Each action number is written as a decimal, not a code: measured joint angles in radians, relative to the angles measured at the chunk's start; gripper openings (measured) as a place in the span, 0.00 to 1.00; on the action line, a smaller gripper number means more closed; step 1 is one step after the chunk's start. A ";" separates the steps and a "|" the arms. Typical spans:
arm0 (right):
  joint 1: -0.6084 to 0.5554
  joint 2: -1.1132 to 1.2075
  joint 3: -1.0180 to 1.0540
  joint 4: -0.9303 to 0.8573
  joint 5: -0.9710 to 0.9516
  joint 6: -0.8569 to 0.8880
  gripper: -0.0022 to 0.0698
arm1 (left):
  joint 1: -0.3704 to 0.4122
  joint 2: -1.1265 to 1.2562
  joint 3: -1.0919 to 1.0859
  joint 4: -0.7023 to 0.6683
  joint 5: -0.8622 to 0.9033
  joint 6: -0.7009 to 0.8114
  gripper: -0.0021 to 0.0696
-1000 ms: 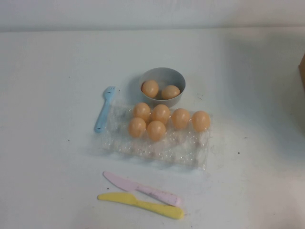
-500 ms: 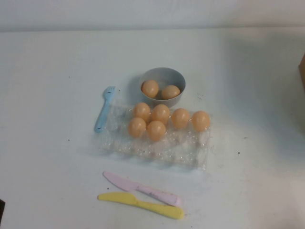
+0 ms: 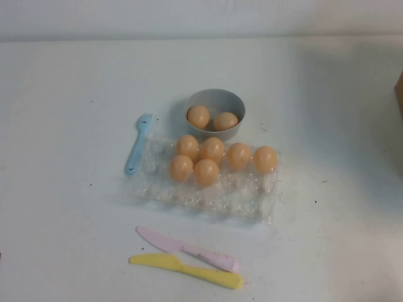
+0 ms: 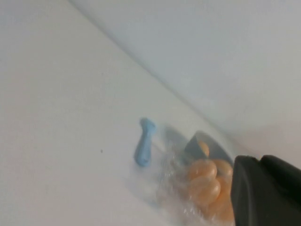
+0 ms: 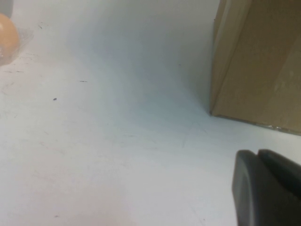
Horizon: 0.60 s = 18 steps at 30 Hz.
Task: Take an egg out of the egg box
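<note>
The clear crinkly egg box lies mid-table in the high view, with several tan-orange eggs in its far cups. Neither arm shows in the high view. In the left wrist view my left gripper is shut and holds nothing. It hangs off to the left of the egg box and its eggs, well short of them. My right gripper is shut and holds nothing, over bare table to the right, and one egg shows at that view's edge.
A round grey bowl holding two eggs stands just behind the egg box. A blue fork lies at the box's left. A pink knife and a yellow knife lie in front. A cardboard box stands at the far right.
A dark sliver at the lower left edge of the high view half a second ago has almost gone. The eggs, box and cutlery have not moved.
</note>
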 joint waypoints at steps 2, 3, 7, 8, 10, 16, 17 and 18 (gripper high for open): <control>0.000 0.000 0.000 0.000 0.000 0.000 0.01 | 0.000 0.038 -0.068 0.007 0.111 0.104 0.02; 0.000 0.000 0.000 0.000 0.000 0.000 0.01 | 0.000 0.072 -0.111 0.007 0.164 0.166 0.02; 0.000 0.000 0.000 0.000 0.000 0.000 0.01 | 0.000 0.254 -0.292 0.015 0.310 0.426 0.02; 0.000 0.000 0.000 0.000 0.000 0.000 0.01 | 0.000 0.299 -0.330 0.016 0.332 0.486 0.02; 0.000 0.000 0.000 0.000 0.000 0.000 0.01 | 0.000 0.416 -0.419 0.017 0.382 0.630 0.02; 0.000 0.000 0.000 0.000 0.000 0.000 0.01 | -0.005 0.736 -0.680 0.076 0.505 0.841 0.02; 0.000 0.000 0.000 0.000 0.000 0.000 0.01 | -0.014 0.776 -0.719 0.098 0.523 0.848 0.02; 0.000 0.000 0.000 0.000 0.000 0.000 0.01 | -0.038 0.833 -0.770 0.126 0.546 0.850 0.02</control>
